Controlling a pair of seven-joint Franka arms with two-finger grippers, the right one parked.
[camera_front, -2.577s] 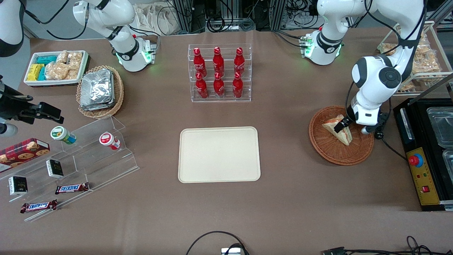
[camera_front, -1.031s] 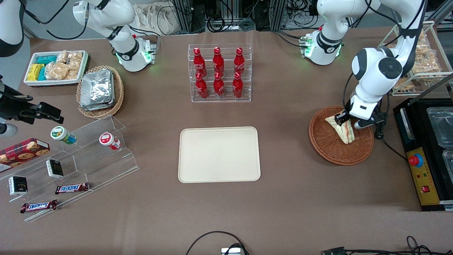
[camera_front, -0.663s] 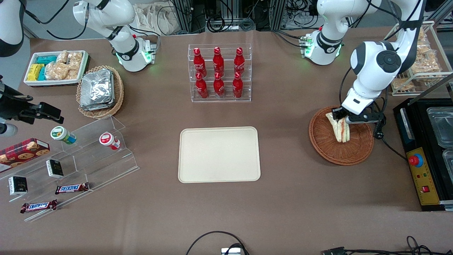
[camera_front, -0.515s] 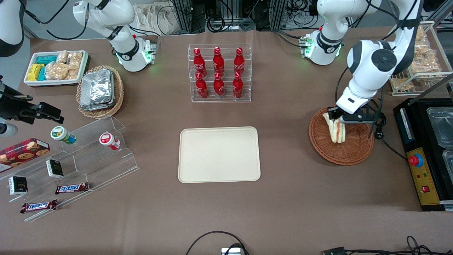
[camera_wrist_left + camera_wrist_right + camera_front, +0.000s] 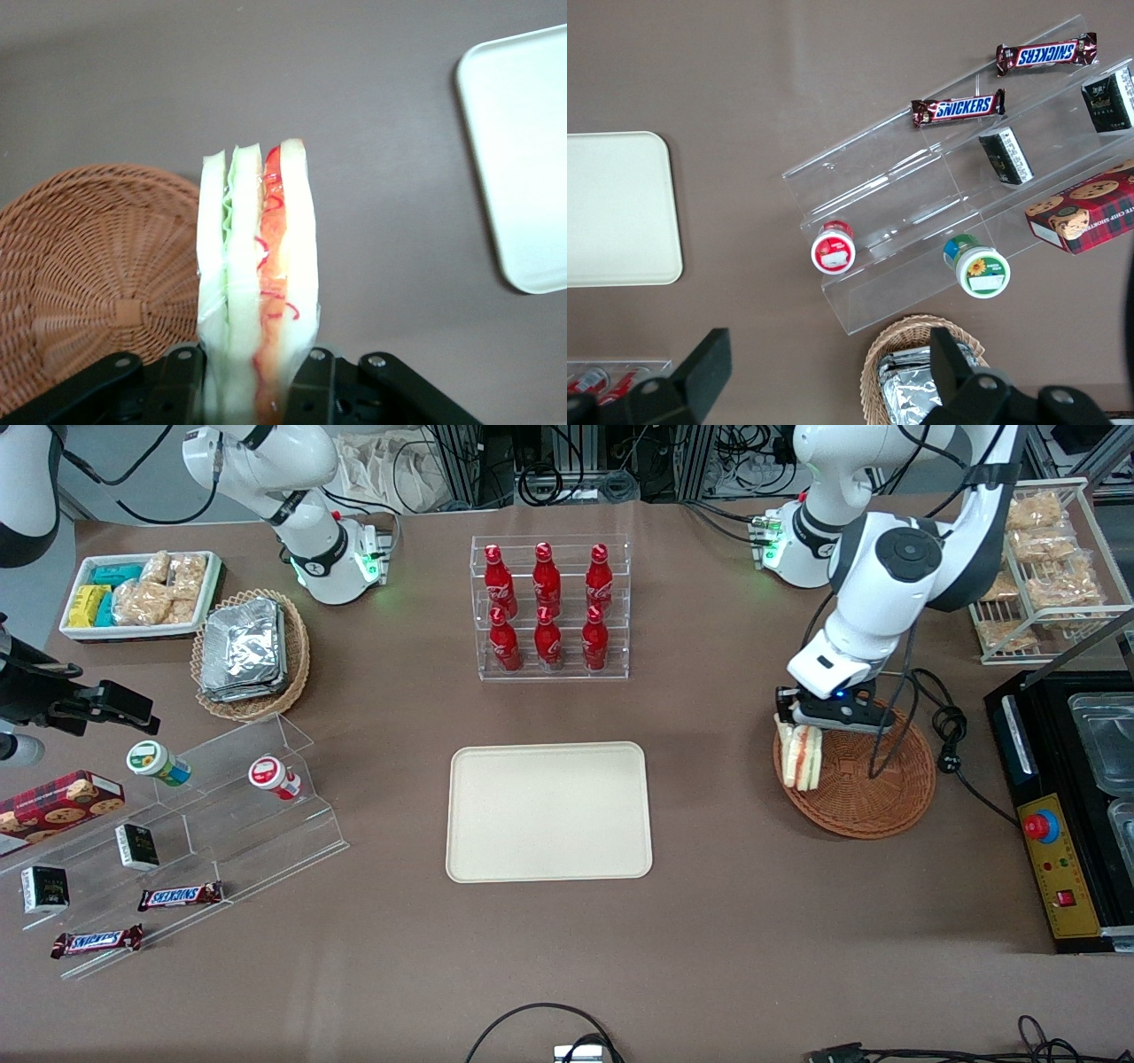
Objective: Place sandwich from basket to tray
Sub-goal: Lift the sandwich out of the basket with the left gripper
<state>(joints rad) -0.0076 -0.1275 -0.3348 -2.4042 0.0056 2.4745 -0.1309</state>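
From the front, the gripper (image 5: 796, 722) hangs over the rim of the basket (image 5: 873, 802) on the side that faces the tray (image 5: 548, 811), its fingers clamped on the sandwich (image 5: 800, 755), which hangs edge-down with its striped filling showing and its lower tip well above the basket's rim rather than resting inside. The basket lies toward the working arm's end of the table, and a broad strip of bare brown table (image 5: 709, 797) separates it from the tray, with nothing standing in that gap. The tray sits in the middle of the table, its surface bare from rim to rim; the bottle rack (image 5: 550, 608) stands farther from the front camera than the tray, well apart from its edge, and the clear stepped shelf (image 5: 221, 815) lies toward the parked arm's end, near but not touching the tray. A black cable (image 5: 939, 731) trails from the arm across the basket's edge. In the left wrist view, the sandwich (image 5: 257, 266) stands upright between the black fingers (image 5: 182, 381), pale bread outside with green and red layers between; the basket (image 5: 97, 274) curves beside it, and a rounded corner of the tray (image 5: 523, 168) shows with open table between them. In the right wrist view, one end of the tray (image 5: 616, 208) lies bare, apart from the clear stepped shelf (image 5: 921, 212)
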